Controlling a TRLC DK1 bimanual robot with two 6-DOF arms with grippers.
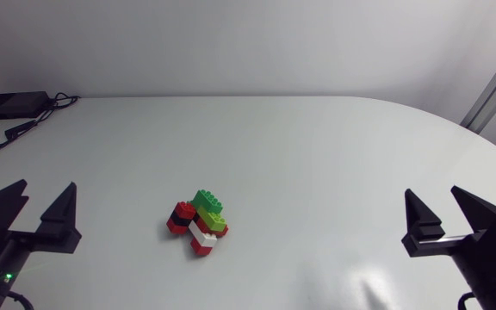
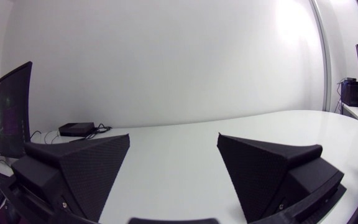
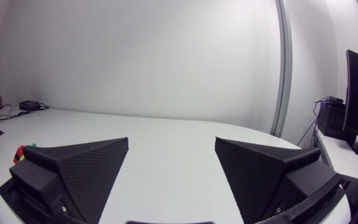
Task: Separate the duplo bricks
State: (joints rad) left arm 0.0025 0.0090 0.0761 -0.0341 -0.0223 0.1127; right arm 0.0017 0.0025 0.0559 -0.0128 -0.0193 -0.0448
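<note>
Surface finish, as I read it remotely.
Table [image 1: 317, 155]: smooth white top, satin, with a faint sheen near my right gripper [image 1: 433, 189]; duplo bricks [image 1: 198, 217]: smooth moulded plastic in red, green, white and black; left gripper [image 1: 47, 182]: matt black, as the right; fingers [image 2: 92, 165] finely dimpled, rough-looking, in both wrist views.

The duplo bricks [image 1: 197, 220] are red, green, white and black. The table [image 1: 317, 155] is plain white. Both grippers' fingers [image 2: 86, 165] are matte black.

Smooth white table [image 1: 317, 146], rounded far edge
</note>
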